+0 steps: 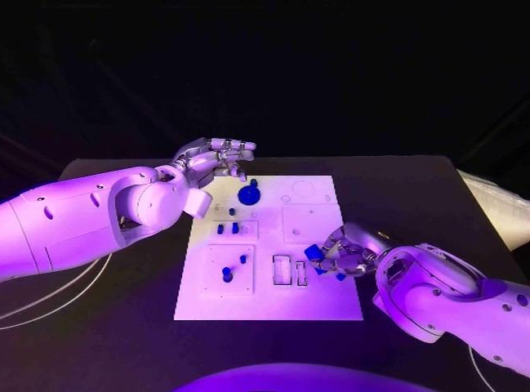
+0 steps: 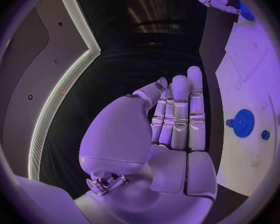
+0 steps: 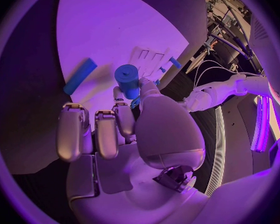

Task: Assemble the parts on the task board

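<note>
The task board is lying in the middle of the black table, and the assembly looks to be partway along. A blue gear is sitting at the board's far end, and several small blue pegs are standing or lying in the left-hand recesses; whether they are fully seated I cannot tell. The far right recesses are showing no parts, so work is probably remaining there.

The right hand is hovering over the board's near right edge, pinching a blue cylinder between thumb and a finger, with the other fingers loosely curled. Its long axis is running outward from the fingertips toward the board. A flat blue bar is lying beyond it, apart.

The left hand is hanging at the board's far left corner, near the gear, with fingers straight and close together, holding nothing.
</note>
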Robot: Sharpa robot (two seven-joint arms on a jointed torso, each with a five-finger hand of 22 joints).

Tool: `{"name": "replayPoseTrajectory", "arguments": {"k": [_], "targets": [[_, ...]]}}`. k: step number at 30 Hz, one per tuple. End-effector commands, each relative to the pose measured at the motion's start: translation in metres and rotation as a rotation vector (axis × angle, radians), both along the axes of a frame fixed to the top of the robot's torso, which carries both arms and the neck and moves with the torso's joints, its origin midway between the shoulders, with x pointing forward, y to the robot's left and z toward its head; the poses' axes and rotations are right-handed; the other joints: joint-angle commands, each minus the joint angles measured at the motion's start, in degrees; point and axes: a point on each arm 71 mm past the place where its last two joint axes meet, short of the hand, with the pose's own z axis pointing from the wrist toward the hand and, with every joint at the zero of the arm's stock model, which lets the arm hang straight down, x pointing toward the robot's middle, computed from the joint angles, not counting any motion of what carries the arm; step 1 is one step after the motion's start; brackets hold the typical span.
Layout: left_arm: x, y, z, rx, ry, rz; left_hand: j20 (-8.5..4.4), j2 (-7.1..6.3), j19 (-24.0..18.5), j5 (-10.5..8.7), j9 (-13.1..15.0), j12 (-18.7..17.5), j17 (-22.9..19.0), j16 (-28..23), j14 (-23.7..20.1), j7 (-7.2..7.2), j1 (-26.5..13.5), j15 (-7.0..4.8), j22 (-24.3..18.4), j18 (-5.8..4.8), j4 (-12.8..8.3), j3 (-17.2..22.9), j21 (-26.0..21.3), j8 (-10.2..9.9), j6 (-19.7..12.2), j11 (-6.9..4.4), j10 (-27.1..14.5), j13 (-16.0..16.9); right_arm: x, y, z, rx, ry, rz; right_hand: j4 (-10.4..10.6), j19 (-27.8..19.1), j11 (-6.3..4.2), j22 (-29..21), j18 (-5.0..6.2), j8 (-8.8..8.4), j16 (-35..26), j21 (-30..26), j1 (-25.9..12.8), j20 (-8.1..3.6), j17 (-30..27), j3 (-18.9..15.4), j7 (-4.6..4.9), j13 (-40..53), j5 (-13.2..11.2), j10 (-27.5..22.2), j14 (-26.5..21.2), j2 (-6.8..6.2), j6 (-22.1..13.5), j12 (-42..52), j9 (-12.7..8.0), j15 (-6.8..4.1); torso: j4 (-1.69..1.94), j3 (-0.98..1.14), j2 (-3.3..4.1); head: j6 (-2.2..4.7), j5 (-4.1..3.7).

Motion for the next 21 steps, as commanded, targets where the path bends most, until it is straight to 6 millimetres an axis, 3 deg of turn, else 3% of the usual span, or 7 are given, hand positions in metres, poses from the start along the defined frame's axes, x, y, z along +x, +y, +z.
{"name": "replayPoseTrajectory", "arguments": {"k": [1, 21], "targets": [[0.0, -0.002, 0.001, -0.006, -0.016, -0.006, 0.14, 0.17, -0.21, 0.17, -0.06, 0.39, -0.06, 0.29, -0.36, -0.06, -0.07, -0.11, 0.1, 0.66, -0.33, 0.14, 0.24, 0.26, -0.49, -0.04, -0.32, -0.06, 0.0, -0.001, 0.003, 0.085, 0.009, -0.053, 0.48, 0.03, -0.12, -0.03, -0.3, -0.44, 0.27, 0.24, -0.46, -0.29, 5.26, 0.0, -0.6, 0.08, 0.86, 0.45, 4.2, 0.1, 0.96, -0.21, -0.11, -0.4, 0.01, -0.02, 0.03, 0.04, 0.04], [0.0, -0.004, 0.002, -0.008, -0.023, -0.001, 0.08, 0.26, -0.21, 0.25, -0.07, 0.5, -0.11, 0.34, -0.4, -0.05, 0.27, -0.17, 0.22, 0.68, -0.7, 0.47, 0.35, 0.38, -0.48, -0.06, -0.27, -0.1, -0.009, 0.04, -0.004, 0.015, 0.147, 0.074, 3.48, -0.04, -0.39, -0.05, -0.28, -0.32, 0.11, 0.21, -3.87, -0.39, 5.03, -1.62, -1.04, 0.17, 3.33, 0.52, 4.12, -1.02, 2.77, -1.04, 0.36, -0.59, 0.05, -0.04, 0.09, -0.15, 0.46]]}}
